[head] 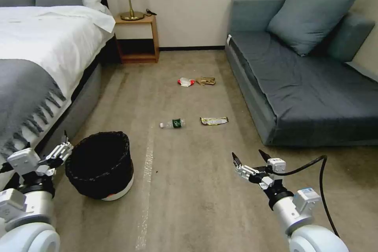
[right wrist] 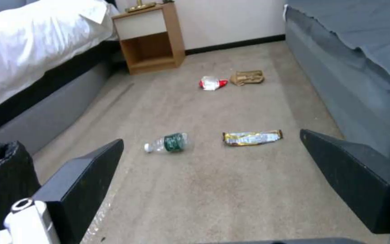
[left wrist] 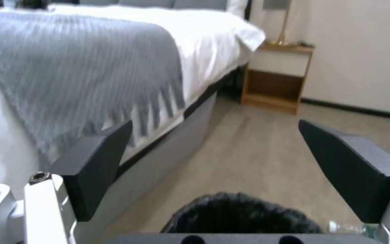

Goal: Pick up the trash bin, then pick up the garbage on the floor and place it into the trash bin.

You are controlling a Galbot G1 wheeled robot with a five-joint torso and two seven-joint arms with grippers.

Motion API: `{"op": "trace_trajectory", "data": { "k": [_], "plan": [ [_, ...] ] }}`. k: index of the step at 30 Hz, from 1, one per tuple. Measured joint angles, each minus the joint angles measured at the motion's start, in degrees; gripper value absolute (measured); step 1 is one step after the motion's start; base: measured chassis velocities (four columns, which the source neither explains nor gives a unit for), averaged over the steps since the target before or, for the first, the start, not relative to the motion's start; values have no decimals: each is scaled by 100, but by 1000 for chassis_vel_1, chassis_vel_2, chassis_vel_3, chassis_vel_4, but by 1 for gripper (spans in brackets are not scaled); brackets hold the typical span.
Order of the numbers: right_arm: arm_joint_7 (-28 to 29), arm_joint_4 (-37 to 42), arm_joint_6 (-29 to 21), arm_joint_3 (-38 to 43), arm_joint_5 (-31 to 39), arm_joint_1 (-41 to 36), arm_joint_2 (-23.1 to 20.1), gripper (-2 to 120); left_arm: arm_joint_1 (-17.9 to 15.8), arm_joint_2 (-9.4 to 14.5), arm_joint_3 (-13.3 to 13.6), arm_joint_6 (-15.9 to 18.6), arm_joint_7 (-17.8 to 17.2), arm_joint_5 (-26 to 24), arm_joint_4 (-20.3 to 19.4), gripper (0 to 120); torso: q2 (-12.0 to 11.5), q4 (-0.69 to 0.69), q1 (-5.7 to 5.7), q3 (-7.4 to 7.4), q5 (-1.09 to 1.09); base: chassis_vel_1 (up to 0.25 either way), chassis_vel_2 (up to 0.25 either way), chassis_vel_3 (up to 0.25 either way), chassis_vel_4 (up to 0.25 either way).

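Note:
The black trash bin (head: 100, 165) with its bag liner stands on the carpet at the lower left, beside the bed. My left gripper (head: 65, 146) hovers open just left of the bin's rim; the bin's dark rim (left wrist: 242, 213) shows below its fingers. The garbage lies farther ahead on the floor: a clear bottle (head: 173, 123) with a green label, a gold-yellow wrapper (head: 214, 120), a red-and-white packet (head: 186, 82) and a brown paper scrap (head: 206, 81). My right gripper (head: 250, 156) is open above bare carpet, well short of the bottle (right wrist: 167, 143) and the wrapper (right wrist: 252, 137).
A bed (head: 35, 59) with a grey fringed blanket runs along the left. A grey sofa (head: 307, 82) lines the right. A wooden nightstand (head: 138, 37) with a lamp stands at the back wall. Open carpet lies between bed and sofa.

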Motion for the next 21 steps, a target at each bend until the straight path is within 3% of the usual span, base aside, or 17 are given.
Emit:
{"op": "trace_trajectory", "data": {
  "k": [2,6,7,11,16,21],
  "plan": [
    [-6,-13,5,-11,-11,9,6,100,-40,73,-1,149,-115,-177,25,94,0,0,0,0,0,0,0,0,0],
    [-40,-89,17,-34,-54,50,41,100,-279,476,-28,942,-701,-1135,241,91,0,0,0,0,0,0,0,0,0],
    [-40,-89,17,-34,-54,50,41,100,-279,476,-28,942,-701,-1135,241,91,0,0,0,0,0,0,0,0,0],
    [-52,-178,18,-68,-118,105,112,100,-747,896,-60,1607,-1307,-2349,733,91,0,-1,0,0,-1,0,0,0,0],
    [-59,-218,17,-104,-189,131,170,100,-1126,1028,-10,1820,-1564,-2864,1239,93,0,0,0,0,-1,0,0,0,0],
    [-61,-267,18,-93,-247,131,206,100,-1488,956,136,1994,-1650,-3327,1731,91,0,0,0,1,0,0,0,0,0]
  ]
}}
